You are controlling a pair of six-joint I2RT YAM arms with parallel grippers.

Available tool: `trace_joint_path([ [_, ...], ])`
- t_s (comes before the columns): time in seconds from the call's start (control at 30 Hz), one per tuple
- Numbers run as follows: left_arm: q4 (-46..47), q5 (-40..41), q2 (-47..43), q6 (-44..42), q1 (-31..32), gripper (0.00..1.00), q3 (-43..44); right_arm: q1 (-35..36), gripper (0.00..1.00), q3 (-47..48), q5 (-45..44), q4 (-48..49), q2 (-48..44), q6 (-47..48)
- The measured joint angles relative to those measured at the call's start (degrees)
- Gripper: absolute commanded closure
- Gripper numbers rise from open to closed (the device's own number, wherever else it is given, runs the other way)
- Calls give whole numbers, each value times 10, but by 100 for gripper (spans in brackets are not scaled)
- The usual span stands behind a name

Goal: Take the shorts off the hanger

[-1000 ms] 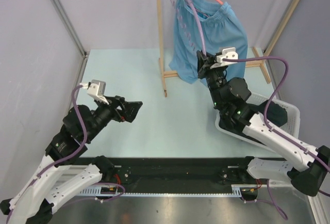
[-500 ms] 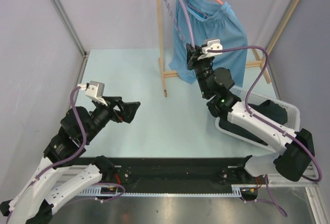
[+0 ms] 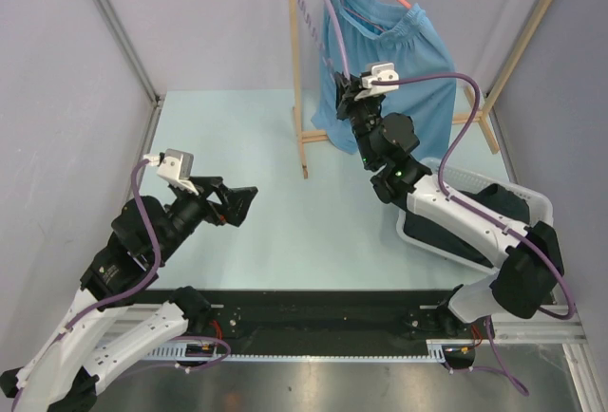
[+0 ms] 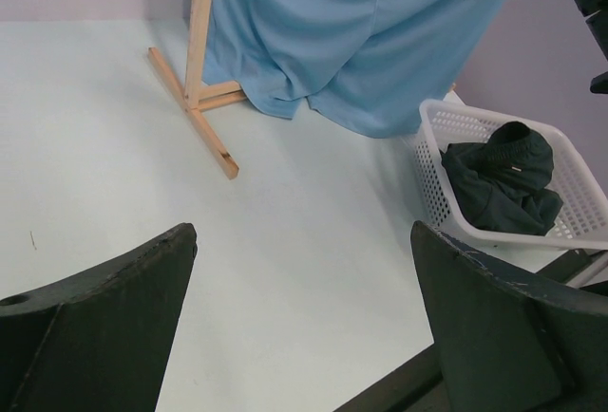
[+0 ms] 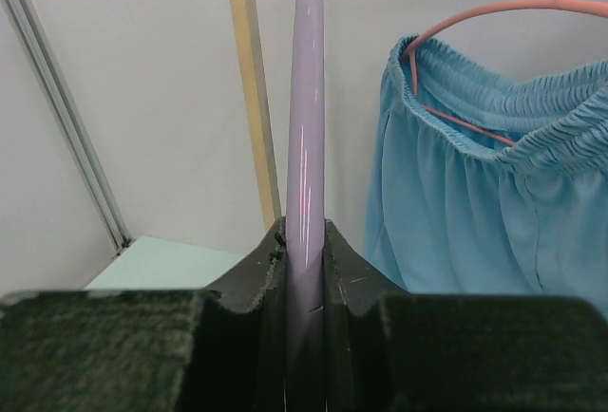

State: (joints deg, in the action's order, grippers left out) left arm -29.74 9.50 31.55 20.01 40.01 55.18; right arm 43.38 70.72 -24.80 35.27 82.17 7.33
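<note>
Matt light-blue cloth shorts (image 3: 418,51), pale bare-wood rack (image 3: 295,70), white plastic basket (image 4: 432,194).

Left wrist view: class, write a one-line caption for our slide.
Open left gripper faces light blue shorts hanging by a wooden rack; black shorts lie in the white basket at right.

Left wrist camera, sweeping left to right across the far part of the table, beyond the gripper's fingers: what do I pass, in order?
Pale wooden rack upright → light blue fabric shorts hanging down to the table → white plastic lattice basket → crumpled black fabric shorts lying inside that basket.
</note>
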Motion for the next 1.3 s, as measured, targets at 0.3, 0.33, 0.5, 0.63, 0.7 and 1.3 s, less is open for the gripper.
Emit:
trace_joint_path([
  [0.3,0,8,0,-8,0,0,0,-3,100,2,9,2,27,-6],
  [0.33,0,8,0,-10,0,0,0,-4,100,2,11,1,30,-7],
  [0.5,0,9,0,-11,0,0,0,-9,100,20,23,-2,53,-14],
  [0.63,0,8,2,-11,0,0,0,-10,100,37,32,-14,71,-18],
  [0.7,0,8,3,-11,0,0,1,-10,84,47,36,-21,77,-18],
  [1.3,1,6,2,-10,0,1,7,-46,19,74,26,-269,-63,-89],
])
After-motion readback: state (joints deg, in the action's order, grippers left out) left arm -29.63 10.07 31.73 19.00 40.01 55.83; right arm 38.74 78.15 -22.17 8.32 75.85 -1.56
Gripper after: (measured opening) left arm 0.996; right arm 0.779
